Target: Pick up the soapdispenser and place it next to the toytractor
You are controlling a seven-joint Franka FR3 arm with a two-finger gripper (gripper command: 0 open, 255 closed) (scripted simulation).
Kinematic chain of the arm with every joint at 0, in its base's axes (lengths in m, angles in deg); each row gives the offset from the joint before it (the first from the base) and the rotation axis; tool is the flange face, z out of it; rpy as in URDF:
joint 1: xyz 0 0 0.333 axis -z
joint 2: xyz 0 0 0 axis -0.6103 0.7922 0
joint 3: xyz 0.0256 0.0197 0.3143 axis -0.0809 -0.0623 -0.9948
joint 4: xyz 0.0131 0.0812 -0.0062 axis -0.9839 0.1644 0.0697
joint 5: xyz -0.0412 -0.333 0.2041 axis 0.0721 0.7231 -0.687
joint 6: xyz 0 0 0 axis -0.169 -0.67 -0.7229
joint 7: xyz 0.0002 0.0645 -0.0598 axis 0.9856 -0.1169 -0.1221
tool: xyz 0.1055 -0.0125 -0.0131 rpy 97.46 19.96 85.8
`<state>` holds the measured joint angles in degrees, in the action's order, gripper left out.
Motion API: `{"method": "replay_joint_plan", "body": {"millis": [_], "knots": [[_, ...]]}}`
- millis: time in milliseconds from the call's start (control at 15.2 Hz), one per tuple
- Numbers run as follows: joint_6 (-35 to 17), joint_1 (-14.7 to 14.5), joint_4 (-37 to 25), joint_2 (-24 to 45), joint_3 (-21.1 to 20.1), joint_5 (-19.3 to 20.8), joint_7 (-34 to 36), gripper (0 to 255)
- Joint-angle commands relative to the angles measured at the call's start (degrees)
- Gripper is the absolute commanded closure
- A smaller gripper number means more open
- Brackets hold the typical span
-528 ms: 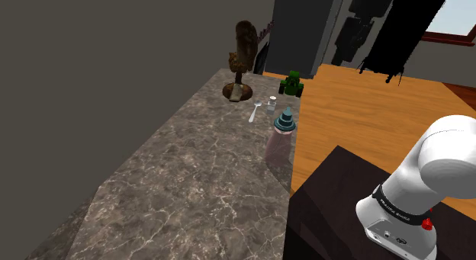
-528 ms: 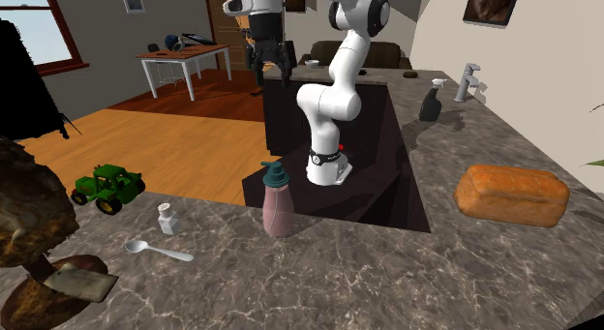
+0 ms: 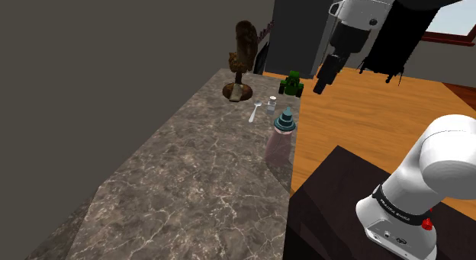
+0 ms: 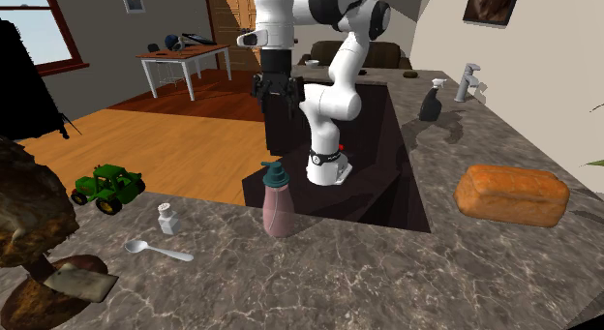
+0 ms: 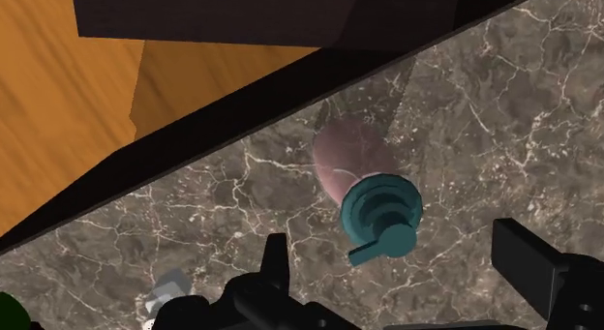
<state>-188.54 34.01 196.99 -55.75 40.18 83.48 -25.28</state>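
A marbled desk [image 4: 407, 280] is seen running along the dark stand [image 4: 387, 173], from which the white arm [image 4: 334, 101] is raised and bent over toward the desk's edge. The tool [image 4: 276, 104] is carried high, pointed downward, with its two fingers spread wide and nothing held between them.

The soap dispenser [image 4: 278, 207], a pink bottle with a teal pump, is found upright on the desk at the edge nearest the stand. It lies below the tool and slightly toward the desk side of it, well apart in height. Its long axis is vertical and so nearly in line with the tool's own pointing. In the wrist view the pump head is seen almost end-on between the open fingers, with the body leaning away beyond it. A descent is judged to be called for, and the spout would be met before the body unless the fingers are brought down past it on either side.

The toy tractor [image 4: 108, 188], green, is set well apart toward the second exterior view's left, at the same desk edge. A small shaker [image 4: 168, 219] is placed between the two.
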Motion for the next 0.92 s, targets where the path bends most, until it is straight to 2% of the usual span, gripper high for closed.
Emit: {"method": "replay_joint_plan", "body": {"millis": [0,528,858], "knots": [[-5.6,-0.9,4.7,-0.7,-1.5,0.0,-0.5,0],[-28.8,-3.7,17.4,4.1,-7.6,0.4,-1.3,0],[-34.3,-3.5,19.3,7.8,-8.1,0.2,-1.2,0]]}}
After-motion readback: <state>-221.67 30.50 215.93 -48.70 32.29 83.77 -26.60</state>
